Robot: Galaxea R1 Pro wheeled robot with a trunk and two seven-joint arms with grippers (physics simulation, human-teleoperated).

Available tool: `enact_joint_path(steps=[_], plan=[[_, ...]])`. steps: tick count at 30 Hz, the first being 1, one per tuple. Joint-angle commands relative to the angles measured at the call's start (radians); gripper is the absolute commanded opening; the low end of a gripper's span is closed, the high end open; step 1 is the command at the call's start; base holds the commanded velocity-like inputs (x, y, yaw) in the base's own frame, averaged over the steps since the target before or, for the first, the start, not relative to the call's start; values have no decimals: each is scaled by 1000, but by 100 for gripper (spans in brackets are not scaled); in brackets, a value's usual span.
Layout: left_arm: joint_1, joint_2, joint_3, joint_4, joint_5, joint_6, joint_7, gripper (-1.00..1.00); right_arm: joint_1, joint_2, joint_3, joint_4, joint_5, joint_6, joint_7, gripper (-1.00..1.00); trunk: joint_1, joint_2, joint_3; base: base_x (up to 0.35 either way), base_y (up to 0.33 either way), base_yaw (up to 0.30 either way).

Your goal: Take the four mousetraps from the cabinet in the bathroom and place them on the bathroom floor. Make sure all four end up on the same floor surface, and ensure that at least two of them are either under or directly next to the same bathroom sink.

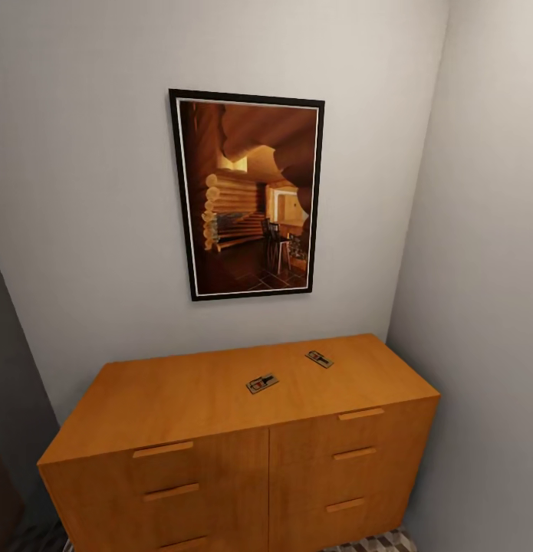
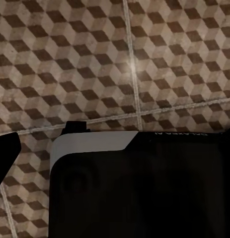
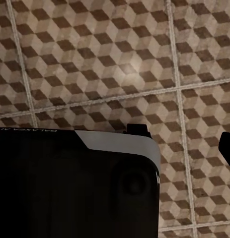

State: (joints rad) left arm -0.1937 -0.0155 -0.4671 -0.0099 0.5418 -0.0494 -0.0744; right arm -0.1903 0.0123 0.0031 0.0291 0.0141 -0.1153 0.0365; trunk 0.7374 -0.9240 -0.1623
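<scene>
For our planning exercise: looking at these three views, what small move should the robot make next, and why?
Probably raise one arm toward the nearer mousetrap on the cabinet top. Two traps lie there, the other farther back to the right, both untouched, while both wrist cameras look down at the patterned bathroom floor, so the arms seem to hang low.

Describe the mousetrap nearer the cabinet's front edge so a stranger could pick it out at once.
Find the orange-brown cabinet standing below the framed picture. Two small flat mousetraps lie on its top. The one meant sits near the middle, closer to the drawers, whereas the other mousetrap lies further back and right.
</scene>
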Motion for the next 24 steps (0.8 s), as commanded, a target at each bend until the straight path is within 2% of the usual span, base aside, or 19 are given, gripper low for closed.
enact_joint_path(steps=[1,24], plan=[[-1,0,-8,2,10,-4,-4,100,-1,0,0,3,1,-6,2,100,0,-1,-1,0,0,0],[-1,0,-8,2,11,-3,-4,100,-1,1,0,3,2,-7,-2,100,0,-1,-1,0,0,0]])
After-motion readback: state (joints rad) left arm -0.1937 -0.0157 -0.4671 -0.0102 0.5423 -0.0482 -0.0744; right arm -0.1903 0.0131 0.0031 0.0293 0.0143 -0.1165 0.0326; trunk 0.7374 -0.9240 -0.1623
